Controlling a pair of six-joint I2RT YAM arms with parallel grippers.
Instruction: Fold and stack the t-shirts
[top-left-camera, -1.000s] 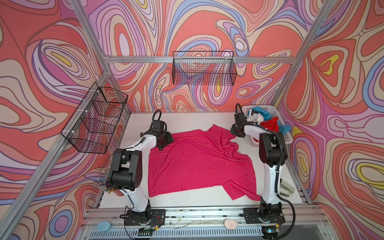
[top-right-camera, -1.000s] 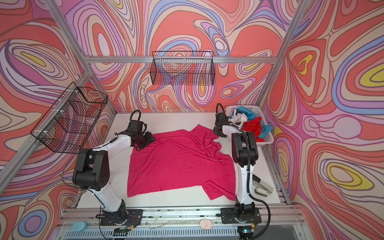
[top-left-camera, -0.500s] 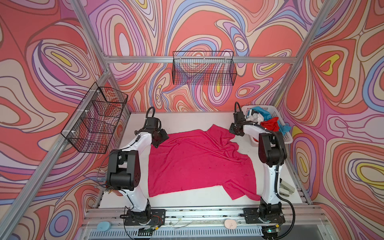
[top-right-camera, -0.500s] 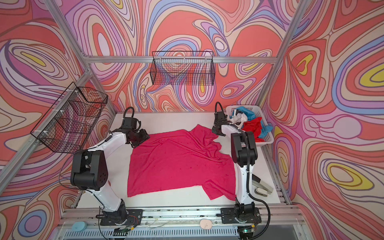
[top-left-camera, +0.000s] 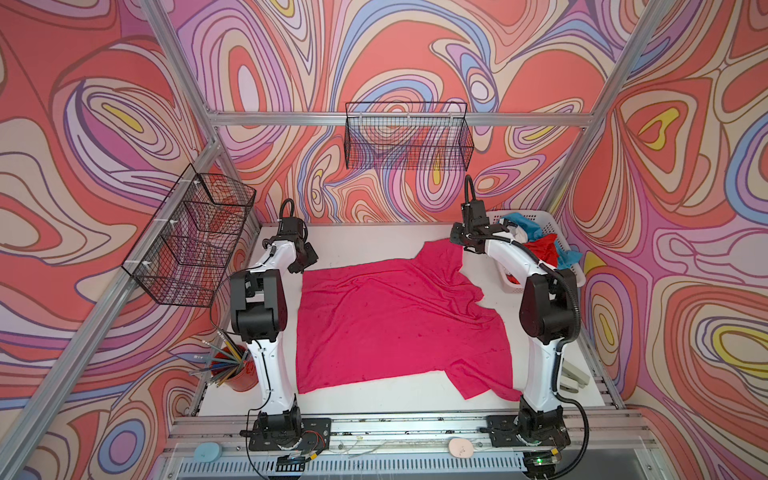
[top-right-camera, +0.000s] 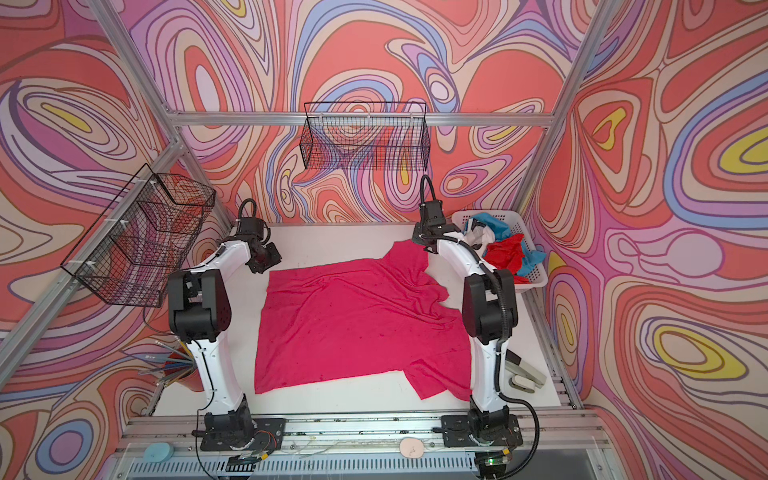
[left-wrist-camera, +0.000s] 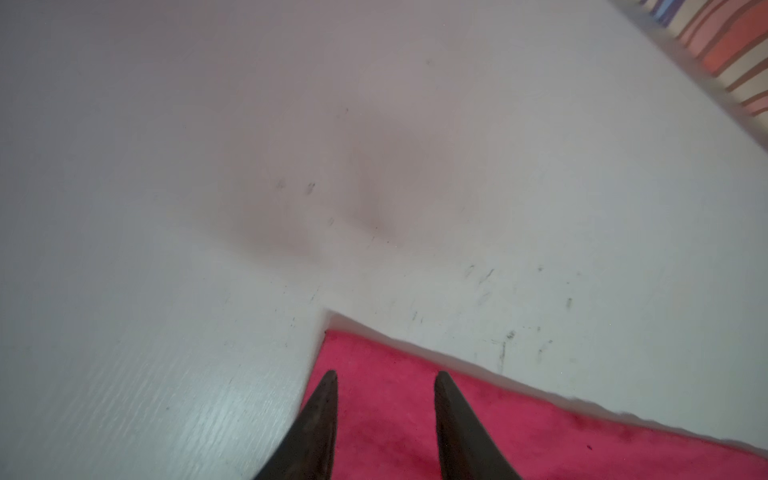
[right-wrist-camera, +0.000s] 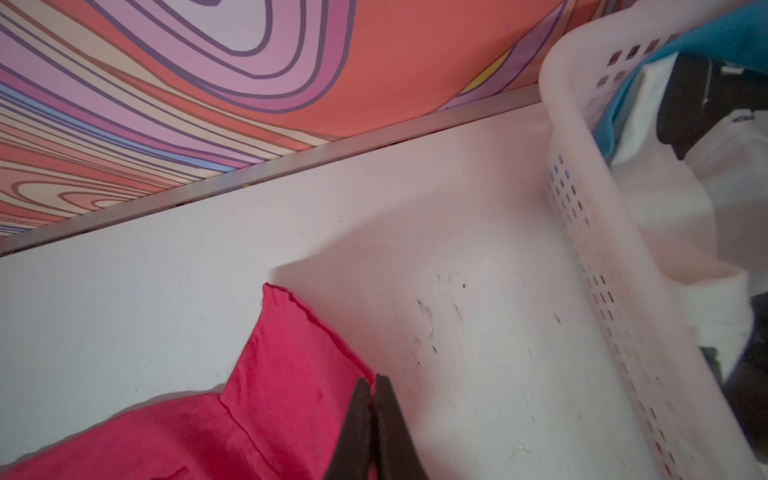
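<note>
Top views, step: we judge this to be the spreading stage. The magenta t-shirt (top-left-camera: 399, 324) lies open but creased on the counter (top-left-camera: 374, 237). Nothing is folded and no stack is begun.
Top views, hands: the left hand (top-left-camera: 303, 266) sits at the shirt's far left corner. The right hand (top-left-camera: 458, 243) is at the far right corner, where the cloth rises in a peak.
Top views, containers: the white basket (top-left-camera: 557, 220) in the counter's far right corner holds a teal-blue shirt (top-left-camera: 521, 219), a red shirt (top-left-camera: 540, 249) and a white shirt (top-left-camera: 513, 231), all heaped unfolded. We see nothing in the back wire basket (top-left-camera: 407, 141) or the side wire basket (top-left-camera: 191, 237). A red cup (top-left-camera: 239, 374) beside the left arm holds pencils (top-left-camera: 220, 357).
Left wrist view, left hand (left-wrist-camera: 384, 376): the fingers stand apart, one to each side above the shirt's corner (left-wrist-camera: 415, 415). The corner lies flat and nothing is gripped.
Right wrist view, right hand (right-wrist-camera: 372, 380): the fingers are pressed together and, as far as we can tell, pinch the shirt's hem (right-wrist-camera: 270, 395). The corner stands lifted off the counter, near the basket's slotted wall (right-wrist-camera: 582, 208).
Next move, our judgement: the left hand needs to close on its corner so that both hands can draw the far edge taut and flatten the creases before the first fold.
</note>
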